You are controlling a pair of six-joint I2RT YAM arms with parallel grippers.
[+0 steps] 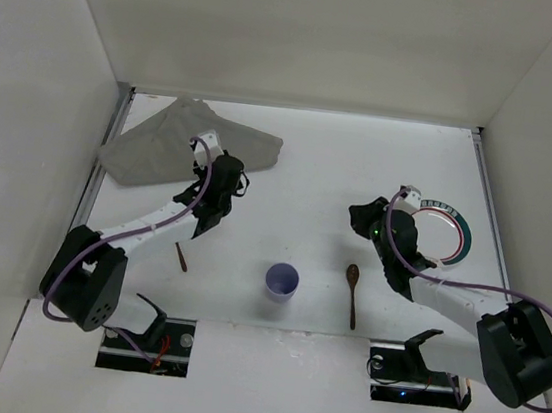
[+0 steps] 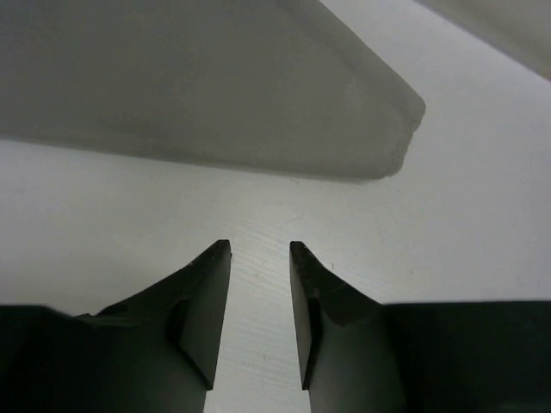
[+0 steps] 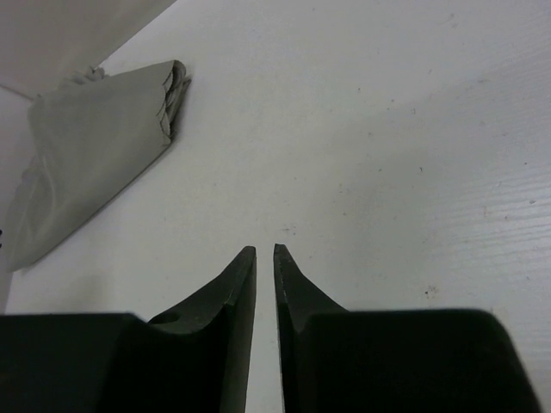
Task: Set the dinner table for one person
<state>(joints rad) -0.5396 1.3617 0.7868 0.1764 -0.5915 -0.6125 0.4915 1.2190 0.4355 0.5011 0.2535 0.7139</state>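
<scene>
Counter (image 1: 332,163): grey cloth (image 1: 168,143), purple cup (image 1: 282,281), wooden spoon (image 1: 352,291), green-rimmed plate (image 1: 465,238). Left hand (image 2: 260,249): narrowly parted, empty. Right hand (image 3: 265,251): nearly closed, empty.

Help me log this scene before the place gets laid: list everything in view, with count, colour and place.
cloth: one, grey, crumpled, far left of the table
plate: one, white with a green rim, right side, partly hidden by the right arm
cup: one, pale purple, upright, near the middle
spoon: one, brown, just right of the cup, bowl pointing away from the arms
small utensil: one, brown, left of the cup beside the left arm; kind unclear
table: one, white, under everything
left gripper: one, black, open and empty, facing the cloth's edge
right gripper: one, black, almost shut and empty, over bare table
</scene>
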